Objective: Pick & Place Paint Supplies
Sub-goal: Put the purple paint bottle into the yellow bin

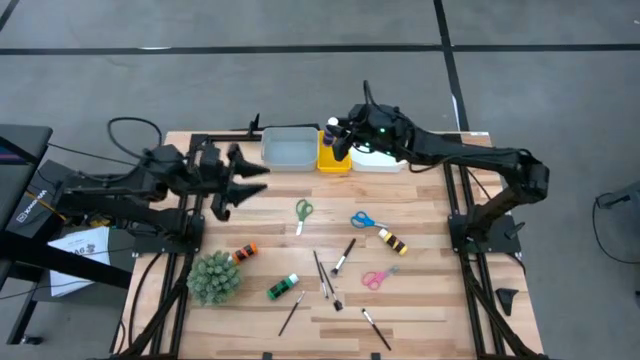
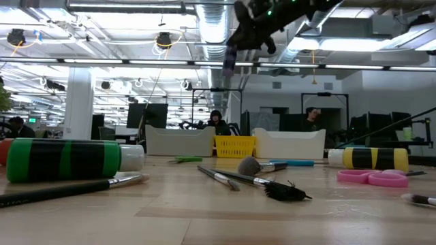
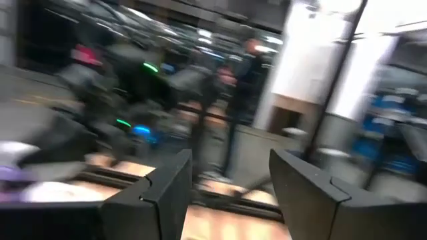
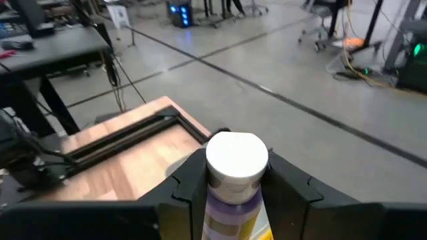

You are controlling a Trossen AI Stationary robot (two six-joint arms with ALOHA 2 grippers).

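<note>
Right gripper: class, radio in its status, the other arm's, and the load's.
Right gripper shut on purple paint bottle, above the yellow tray. Left gripper open, empty, over the table's left. Nothing blocking.

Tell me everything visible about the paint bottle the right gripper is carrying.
The purple paint bottle is a small tube-shaped bottle with a round white cap and a purple body, plastic by the look. It stands upright, cap up, clamped on both sides by the right gripper. In the high view it hangs in the air above the yellow tray. Only the fingers touch it.
</note>
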